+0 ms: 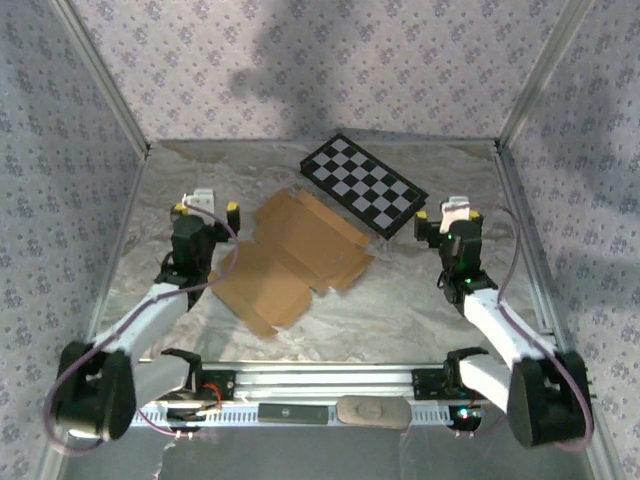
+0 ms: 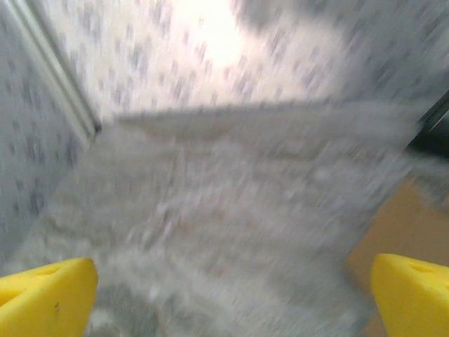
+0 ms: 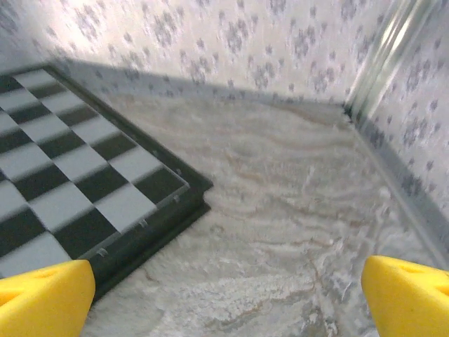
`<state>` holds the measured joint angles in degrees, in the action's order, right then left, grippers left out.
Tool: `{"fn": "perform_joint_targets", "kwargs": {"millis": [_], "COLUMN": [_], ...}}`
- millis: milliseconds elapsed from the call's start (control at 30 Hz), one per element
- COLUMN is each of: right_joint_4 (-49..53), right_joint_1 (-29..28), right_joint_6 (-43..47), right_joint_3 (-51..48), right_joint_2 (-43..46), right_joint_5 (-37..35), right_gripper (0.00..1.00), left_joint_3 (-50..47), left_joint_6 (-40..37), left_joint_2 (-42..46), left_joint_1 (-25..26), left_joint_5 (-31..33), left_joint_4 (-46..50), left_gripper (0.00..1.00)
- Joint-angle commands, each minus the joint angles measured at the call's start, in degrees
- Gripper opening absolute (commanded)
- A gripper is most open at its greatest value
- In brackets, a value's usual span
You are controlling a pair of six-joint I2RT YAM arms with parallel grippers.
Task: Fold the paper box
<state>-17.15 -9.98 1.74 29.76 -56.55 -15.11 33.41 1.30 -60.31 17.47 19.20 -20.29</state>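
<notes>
My left gripper stood with its jaws wide apart and nothing between them, hovering just beside the left edge of the paper box. My right gripper was just as wide and just as empty, well off to the right of the sheet and near the corner of the checkered board. The box lay flat and unfolded in the middle of the table, a tan die-cut sheet with its flaps spread. Its far right flap was close against the board, though I could not tell whether they touched. I judged the worst risk to be sliding: the surface looked smooth, and a push on one flap with no hold on the other side could skate the whole sheet into the board or turn it askew. A fingertip might also ride over the thin edge instead of getting under it. My left wrist view was badly blurred, showing only a tan strip of the sheet, so aiming from it would be poor. I could read no brand, label or writing on the cardboard or the board.
</notes>
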Motion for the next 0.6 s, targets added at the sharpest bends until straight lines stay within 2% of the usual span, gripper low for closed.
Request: {"fn": "perform_joint_targets", "kwargs": {"millis": [0, 33, 67, 100, 133, 167, 200, 267, 333, 367, 467, 567], "right_joint_4": [25.1, 31.7, 37.1, 40.8, 41.9, 43.8, 47.4, 51.3, 50.1, 48.6, 47.1, 44.2], "right_joint_1": [-0.9, -0.1, 0.7, 1.4, 2.1, 1.1, -0.9, -9.6, -19.2, -21.7, -22.2, -19.1], "right_joint_6": [-14.1, -20.5, -27.9, -32.3, -34.4, -35.6, -37.2, -41.2, -42.4, -42.8, -45.3, -46.2], "right_joint_3": [18.5, 23.8, 27.3, 28.9, 29.7, 30.4, 31.6, 31.7, 29.2, 28.0, 28.2, 28.8], "right_joint_2": [7.1, 7.2, 6.9, 6.7, 6.5, 5.9, 4.9, 3.6, 2.2, 0.5, -8.1, -16.6], "right_joint_5": [-2.4, 1.8, 6.2, 10.0, 16.4, 19.7, 18.8, 11.9, 2.5, 0.4, 2.0, 6.3], "right_gripper": [1.0, 1.0, 1.0, 1.0, 1.0, 1.0, 1.0, 0.98, 0.92, 0.86, 0.78, 0.73], "left_joint_3": [17.9, 21.9, 22.4, 22.3, 24.0, 26.8, 29.6, 31.8, 28.7, 26.3, 18.7, 14.6], "left_joint_6": [19.1, 28.2, 35.1, 36.4, 37.7, 38.3, 37.7, 37.7, 39.0, 40.3, 43.9, 45.8], "left_joint_2": [3.3, 3.0, 2.9, 2.6, 1.4, -0.1, -1.3, -2.3, -1.9, -1.6, -2.3, -6.9], "left_joint_1": [2.2, 1.4, 0.5, -1.6, -2.7, -1.7, 0.8, 8.8, 13.3, 15.2, 17.3, 18.1], "left_joint_5": [5.8, 3.2, -2.4, -11.8, -19.0, -22.3, -21.8, -15.9, -16.7, -16.9, -17.7, -18.1], "left_joint_4": [31.3, 38.3, 40.0, 38.4, 39.5, 44.0, 48.6, 56.8, 57.5, 56.8, 52.3, 48.8], "left_gripper": [1.0, 1.0, 1.0, 1.0, 0.95, 0.87, 0.83, 0.82, 0.82, 0.8, 0.76, 0.72]}}
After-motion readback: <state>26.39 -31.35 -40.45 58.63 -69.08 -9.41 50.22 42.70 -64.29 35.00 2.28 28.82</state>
